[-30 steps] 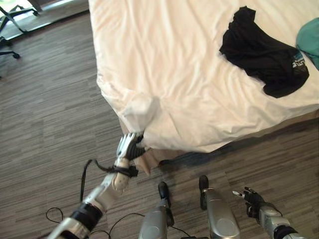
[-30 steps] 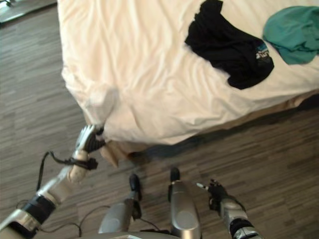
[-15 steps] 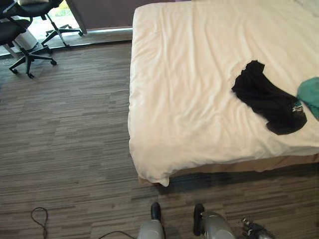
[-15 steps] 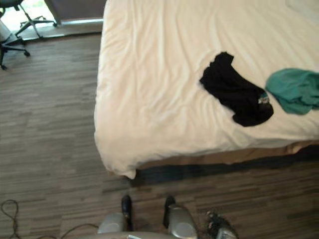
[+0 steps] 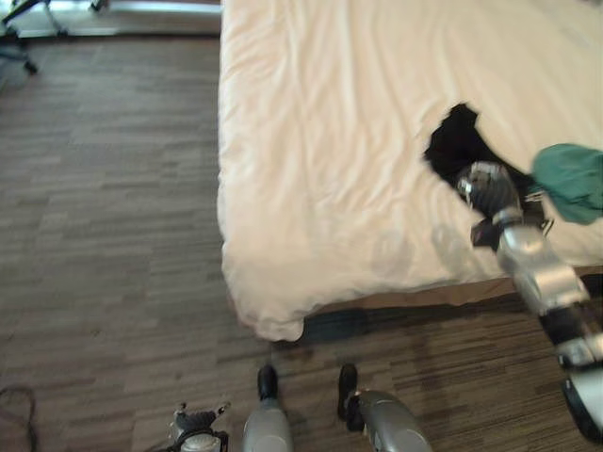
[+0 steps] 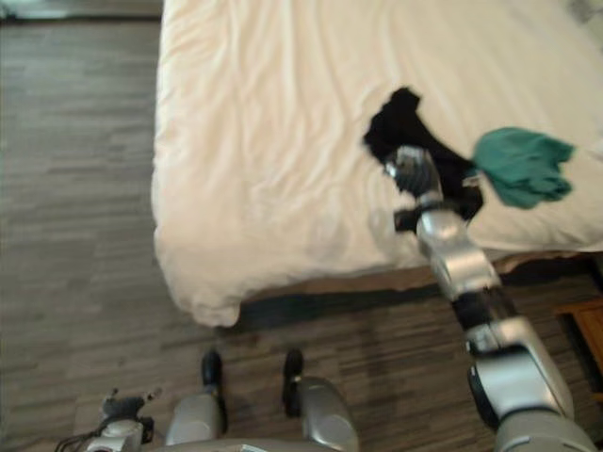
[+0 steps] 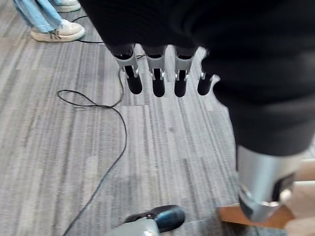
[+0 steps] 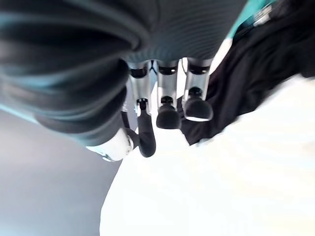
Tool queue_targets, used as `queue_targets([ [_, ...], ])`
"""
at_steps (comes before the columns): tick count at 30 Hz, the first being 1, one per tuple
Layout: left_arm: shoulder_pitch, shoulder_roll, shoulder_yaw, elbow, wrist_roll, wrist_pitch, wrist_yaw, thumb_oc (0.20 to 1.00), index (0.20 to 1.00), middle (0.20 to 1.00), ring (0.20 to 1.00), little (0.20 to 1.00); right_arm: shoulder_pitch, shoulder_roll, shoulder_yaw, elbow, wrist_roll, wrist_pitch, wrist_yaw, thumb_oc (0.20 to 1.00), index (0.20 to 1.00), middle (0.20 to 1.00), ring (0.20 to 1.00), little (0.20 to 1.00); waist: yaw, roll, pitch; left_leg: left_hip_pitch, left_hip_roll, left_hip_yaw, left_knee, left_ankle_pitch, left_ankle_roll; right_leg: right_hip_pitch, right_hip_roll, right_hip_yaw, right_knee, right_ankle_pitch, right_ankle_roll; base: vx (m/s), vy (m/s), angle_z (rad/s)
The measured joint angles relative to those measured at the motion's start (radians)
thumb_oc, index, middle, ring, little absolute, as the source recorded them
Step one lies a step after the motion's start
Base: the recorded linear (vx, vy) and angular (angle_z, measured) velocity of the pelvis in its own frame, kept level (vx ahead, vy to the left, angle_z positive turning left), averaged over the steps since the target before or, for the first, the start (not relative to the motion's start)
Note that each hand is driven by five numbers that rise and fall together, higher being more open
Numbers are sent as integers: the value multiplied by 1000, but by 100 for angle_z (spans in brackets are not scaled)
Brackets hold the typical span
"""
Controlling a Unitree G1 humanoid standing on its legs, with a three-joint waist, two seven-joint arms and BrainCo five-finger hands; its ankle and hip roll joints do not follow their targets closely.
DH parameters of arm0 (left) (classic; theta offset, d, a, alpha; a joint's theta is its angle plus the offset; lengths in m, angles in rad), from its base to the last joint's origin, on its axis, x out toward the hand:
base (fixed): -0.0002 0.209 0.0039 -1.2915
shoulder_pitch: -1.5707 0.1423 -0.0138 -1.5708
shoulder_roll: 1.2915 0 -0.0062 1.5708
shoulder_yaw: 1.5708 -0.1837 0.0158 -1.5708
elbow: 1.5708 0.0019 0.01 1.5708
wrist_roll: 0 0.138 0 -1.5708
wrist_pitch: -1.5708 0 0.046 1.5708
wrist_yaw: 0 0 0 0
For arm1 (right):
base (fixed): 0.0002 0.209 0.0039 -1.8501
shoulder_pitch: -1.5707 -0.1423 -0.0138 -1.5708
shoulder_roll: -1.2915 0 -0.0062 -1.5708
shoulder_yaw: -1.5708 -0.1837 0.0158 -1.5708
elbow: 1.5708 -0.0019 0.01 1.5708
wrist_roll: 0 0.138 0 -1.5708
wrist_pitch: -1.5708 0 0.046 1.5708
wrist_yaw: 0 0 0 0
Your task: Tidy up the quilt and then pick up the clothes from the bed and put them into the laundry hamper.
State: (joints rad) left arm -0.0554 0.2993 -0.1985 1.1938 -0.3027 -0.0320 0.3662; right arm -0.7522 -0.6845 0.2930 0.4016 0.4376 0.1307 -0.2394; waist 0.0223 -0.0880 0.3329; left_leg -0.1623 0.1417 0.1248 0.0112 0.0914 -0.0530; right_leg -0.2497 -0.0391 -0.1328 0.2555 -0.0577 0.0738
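The right robot hand (image 6: 412, 171) hovers with nearly closed fingers over the near edge of the black garment (image 6: 399, 122) on the bed (image 6: 264, 141); the garment stretches far-left from it. The left robot hand (image 7: 157, 73) hangs released by the floor.

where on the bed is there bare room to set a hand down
The quilt is bare from its left edge across to the black garment. The right side is crowded: the right hand over the black garment, with the teal garment beside it.
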Motion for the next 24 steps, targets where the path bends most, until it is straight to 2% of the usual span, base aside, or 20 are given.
queue_targets([
  [2,-21,1,-6,1,-10,12,-15,1000,1000,1000,1000,1000,-137,-3,29,53,-1,-3,-1,200,200,200,200,200,24,9,53,-38,-4,-4,5,13,-2,-35,-2,-4,-3,17,-5,-70,53,16],
  [5,-22,4,-17,-9,-31,21,-26,1000,1000,1000,1000,1000,-245,11,100,92,-1,-25,-4,200,200,200,200,200,67,29,122,-84,-16,-27,5,35,-8,-68,-14,-27,-7,31,-17,-111,88,22],
  [6,-25,5,-24,-20,-48,21,-33,1000,1000,1000,1000,1000,-267,14,113,100,-1,-30,-4,200,200,200,200,200,69,31,139,-96,-18,-29,4,37,-7,-77,-17,-30,-8,32,-19,-90,132,25],
  [7,-24,5,-29,-42,-50,20,-49,1000,1000,1000,1000,1000,-289,37,115,108,-3,-46,-5,200,200,200,200,200,97,45,172,-115,-26,-33,3,40,-5,-91,-26,-37,-9,35,-22,-92,151,16],
  [11,-22,4,-58,-89,-50,17,-64,1000,1000,1000,1000,1000,-342,125,149,114,-46,-70,-20,200,200,200,200,200,110,73,192,-217,-51,-55,1,53,9,-189,-51,-52,1,41,-25,-96,137,19],
  [13,-24,3,-62,-100,-56,10,-68,1000,1000,1000,1000,1000,-340,168,148,105,-53,-103,-63,200,200,200,200,200,124,79,202,-237,-66,-56,-3,55,11,-211,-67,-55,0,41,-25,-54,122,8],
  [19,-27,-24,-90,-138,-71,-71,-87,1000,1000,1000,1000,1000,-242,286,145,-46,-43,-166,-81,200,200,200,200,200,113,83,202,-239,-80,-51,-11,55,11,-201,-79,-54,-42,52,-7,-17,91,-3],
  [21,-32,-44,-90,-138,-71,-89,-85,1000,1000,1000,1000,1000,-212,325,160,-96,-43,-165,-64,200,200,200,200,200,110,85,201,-238,-81,-50,-11,55,11,-200,-79,-53,-44,54,-5,12,92,-2],
  [24,-33,-64,-99,-148,-77,-104,-72,1000,1000,1000,1000,1000,-182,424,250,-154,-44,-123,-12,200,200,200,200,200,95,89,198,-235,-79,-47,-11,54,10,-199,-78,-51,-39,54,-5,23,61,-1],
])
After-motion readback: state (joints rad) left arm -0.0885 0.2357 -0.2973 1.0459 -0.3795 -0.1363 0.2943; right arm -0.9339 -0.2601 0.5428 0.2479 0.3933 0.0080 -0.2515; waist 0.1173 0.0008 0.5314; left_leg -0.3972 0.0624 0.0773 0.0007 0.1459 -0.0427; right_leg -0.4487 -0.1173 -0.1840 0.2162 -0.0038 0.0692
